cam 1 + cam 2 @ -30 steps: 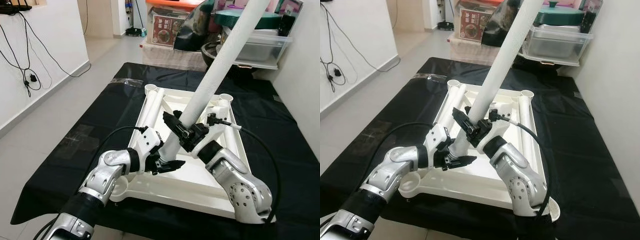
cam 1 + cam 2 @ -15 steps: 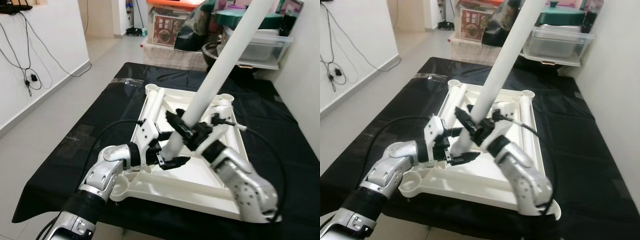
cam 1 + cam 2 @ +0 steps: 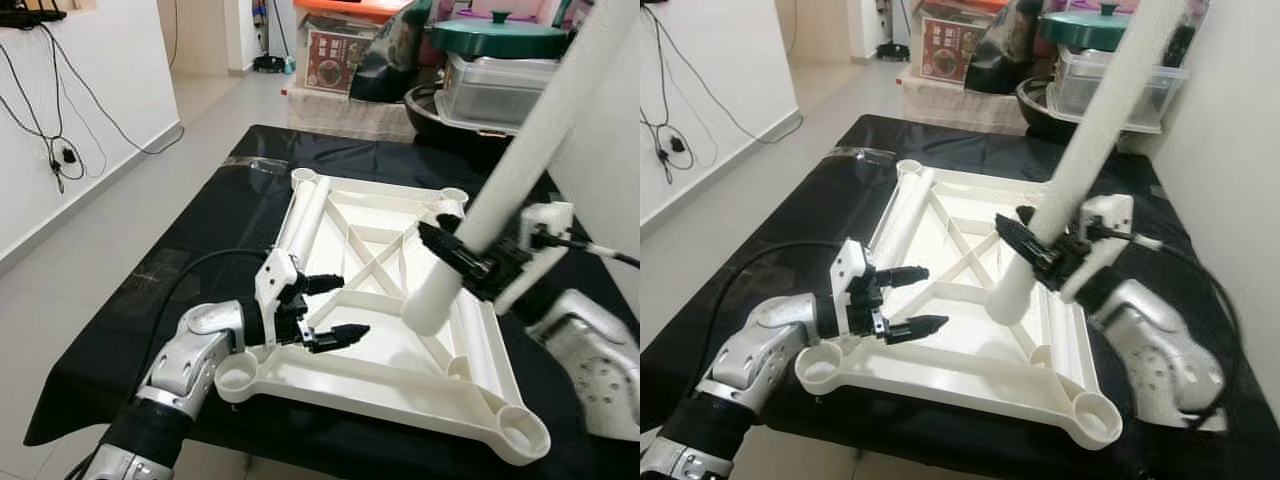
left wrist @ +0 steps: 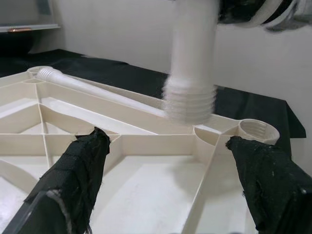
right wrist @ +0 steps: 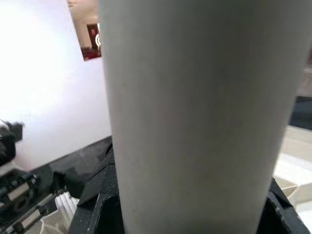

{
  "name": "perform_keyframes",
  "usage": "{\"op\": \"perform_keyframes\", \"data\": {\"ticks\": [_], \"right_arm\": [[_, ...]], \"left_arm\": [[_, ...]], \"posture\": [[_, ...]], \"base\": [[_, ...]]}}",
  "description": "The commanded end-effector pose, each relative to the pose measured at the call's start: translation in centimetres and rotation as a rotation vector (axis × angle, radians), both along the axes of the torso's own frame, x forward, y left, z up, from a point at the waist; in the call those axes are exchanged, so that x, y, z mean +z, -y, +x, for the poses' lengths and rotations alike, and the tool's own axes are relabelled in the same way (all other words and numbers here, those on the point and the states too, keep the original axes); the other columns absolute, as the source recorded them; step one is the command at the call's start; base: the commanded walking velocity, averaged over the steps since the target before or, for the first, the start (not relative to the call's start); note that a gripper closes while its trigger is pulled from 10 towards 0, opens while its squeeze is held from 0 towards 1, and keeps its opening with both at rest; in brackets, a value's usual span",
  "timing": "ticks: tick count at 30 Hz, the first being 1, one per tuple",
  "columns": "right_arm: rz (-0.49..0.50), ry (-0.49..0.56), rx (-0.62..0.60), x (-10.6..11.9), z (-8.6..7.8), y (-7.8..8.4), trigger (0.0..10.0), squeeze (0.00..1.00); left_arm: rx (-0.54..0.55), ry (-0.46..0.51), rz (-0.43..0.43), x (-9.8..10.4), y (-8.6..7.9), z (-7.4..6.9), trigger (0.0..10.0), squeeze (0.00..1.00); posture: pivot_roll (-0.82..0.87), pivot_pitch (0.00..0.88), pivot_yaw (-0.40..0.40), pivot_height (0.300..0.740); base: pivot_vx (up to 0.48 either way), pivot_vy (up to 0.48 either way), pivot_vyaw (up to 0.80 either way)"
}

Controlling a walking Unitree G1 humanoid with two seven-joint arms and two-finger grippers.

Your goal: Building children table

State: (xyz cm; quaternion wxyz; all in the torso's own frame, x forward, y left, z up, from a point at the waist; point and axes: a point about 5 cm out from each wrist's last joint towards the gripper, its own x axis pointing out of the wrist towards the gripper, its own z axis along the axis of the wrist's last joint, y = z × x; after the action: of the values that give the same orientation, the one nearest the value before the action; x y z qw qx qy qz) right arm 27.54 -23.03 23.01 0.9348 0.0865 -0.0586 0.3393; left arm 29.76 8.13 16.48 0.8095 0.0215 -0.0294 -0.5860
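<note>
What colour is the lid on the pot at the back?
The lid is dark green, with a matching knob; the left eye view shows it best.

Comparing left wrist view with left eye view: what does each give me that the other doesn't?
Left wrist: the threaded end of the table leg, hanging over the rib beside a threaded corner socket.

Left eye: the right hand shut on that table leg.

Both: the upturned white tabletop, another leg lying along its edge, the black cloth and the open left hand.
</note>
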Motion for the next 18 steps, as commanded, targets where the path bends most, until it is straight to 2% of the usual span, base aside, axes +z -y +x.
{"op": "perform_keyframes", "data": {"ticks": [1,2,5,8,11,18], "right_arm": [[-0.001,0.012,0.043,0.5,-0.8,0.8,0.0,0.0],[-0.001,0.012,0.043,0.5,-0.8,0.8,0.0,0.0],[-0.038,0.005,0.069,0.9,-1.9,2.6,0.0,0.0],[-0.044,0.005,0.056,0.8,-2.1,3.0,0.0,0.0],[-0.016,0.023,0.037,0.8,-2.0,2.6,0.0,0.0],[0.03,0.047,0.052,0.8,-1.9,1.4,0.0,0.0]], "left_arm": [[0.014,-0.01,0.011,-0.2,-0.3,-0.2,10.0,0.0],[0.014,-0.01,0.011,-0.2,-0.3,-0.2,10.0,0.0],[0.061,-0.045,-0.007,-0.5,-0.6,0.0,10.0,0.0],[0.087,-0.05,-0.021,-0.5,-0.6,0.1,10.0,0.0],[0.144,-0.062,-0.044,-0.5,-0.6,0.5,10.0,0.0],[0.185,-0.048,-0.067,-0.4,-0.6,0.7,10.0,0.0]], "posture": [[0.1,0.0,-0.102,0.74],[0.1,0.0,-0.102,0.74],[0.1,0.0,-0.105,0.74],[0.09,0.0,-0.103,0.74],[0.09,0.0,-0.101,0.74],[0.09,0.0,-0.102,0.74]], "base": [[0.0,0.0,0.0],[0.0,0.0,0.0],[0.0,0.0,0.0],[0.0,0.0,0.0],[0.0,0.0,0.0],[0.0,0.0,0.0]]}}
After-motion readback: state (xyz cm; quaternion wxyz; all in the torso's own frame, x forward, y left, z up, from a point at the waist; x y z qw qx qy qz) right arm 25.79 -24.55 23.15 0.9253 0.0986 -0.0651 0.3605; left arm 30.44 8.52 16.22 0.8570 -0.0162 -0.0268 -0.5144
